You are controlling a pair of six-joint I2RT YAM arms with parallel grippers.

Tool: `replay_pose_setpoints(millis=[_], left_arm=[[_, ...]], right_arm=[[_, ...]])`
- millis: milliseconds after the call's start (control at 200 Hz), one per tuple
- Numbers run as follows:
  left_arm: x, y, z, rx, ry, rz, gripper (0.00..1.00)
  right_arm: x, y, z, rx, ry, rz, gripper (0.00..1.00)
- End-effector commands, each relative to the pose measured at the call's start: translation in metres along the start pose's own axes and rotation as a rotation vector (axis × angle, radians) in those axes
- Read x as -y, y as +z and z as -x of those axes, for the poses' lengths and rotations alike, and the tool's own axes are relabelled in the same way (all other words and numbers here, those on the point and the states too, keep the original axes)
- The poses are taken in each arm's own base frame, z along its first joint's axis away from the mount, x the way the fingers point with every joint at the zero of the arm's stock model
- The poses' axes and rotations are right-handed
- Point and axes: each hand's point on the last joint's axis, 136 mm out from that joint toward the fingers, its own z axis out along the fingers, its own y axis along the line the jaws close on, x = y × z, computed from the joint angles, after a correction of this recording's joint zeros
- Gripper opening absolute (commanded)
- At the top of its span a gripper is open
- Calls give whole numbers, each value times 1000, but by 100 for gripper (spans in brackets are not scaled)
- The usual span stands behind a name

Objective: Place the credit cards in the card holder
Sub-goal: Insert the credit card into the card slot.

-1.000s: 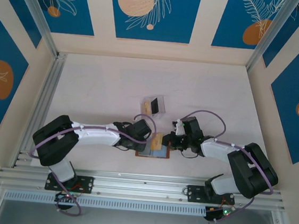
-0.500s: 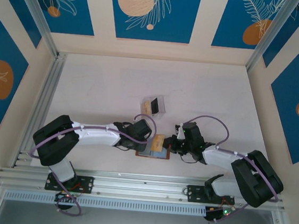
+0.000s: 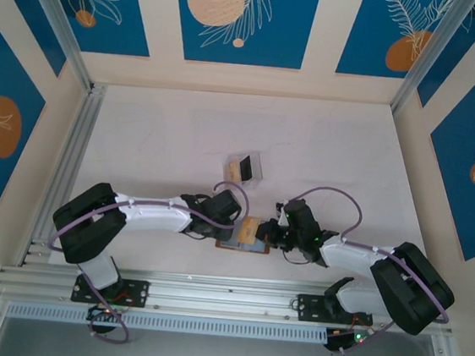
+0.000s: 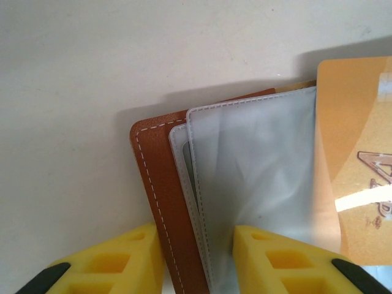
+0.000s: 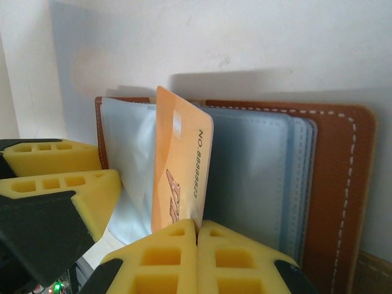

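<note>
The brown card holder [image 3: 232,246] lies open near the table's front edge, its blue-grey sleeves [image 4: 257,165] fanned out. My left gripper [image 4: 193,236] stands part open over the holder's brown cover [image 4: 156,165] and outer sleeves at the left side. My right gripper [image 5: 197,226] is shut on a tan credit card [image 5: 180,165], which stands on edge between two sleeves of the card holder [image 5: 331,184]. The same card [image 4: 355,165] shows at the right of the left wrist view. From above, the card [image 3: 250,229] sits between both grippers.
A clear plastic box [image 3: 245,168] holding a tan and a black card stands a little behind the wallet. The left gripper's yellow fingers [image 5: 61,177] sit close beside the card. Aluminium rails [image 3: 208,298] run along the near edge.
My right gripper has barely moved, still holding the tan card among the sleeves. The left arm has stayed in place.
</note>
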Motion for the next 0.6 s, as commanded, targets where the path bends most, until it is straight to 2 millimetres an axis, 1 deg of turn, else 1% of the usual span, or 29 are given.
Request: replay_pose_setpoints(millis=[0, 170, 390, 595], left_arm=[[-28, 18, -43, -134, 16, 103, 33], [-28, 19, -44, -136, 16, 103, 33], [-30, 19, -46, -137, 13, 107, 33], [-30, 19, -45, -136, 11, 105, 33]], right_arm=[[23, 2, -17, -34, 34, -83, 0], [29, 2, -25, -44, 43, -112, 0], [43, -7, -30, -20, 71, -168, 0], [46, -7, -32, -22, 82, -184, 0]])
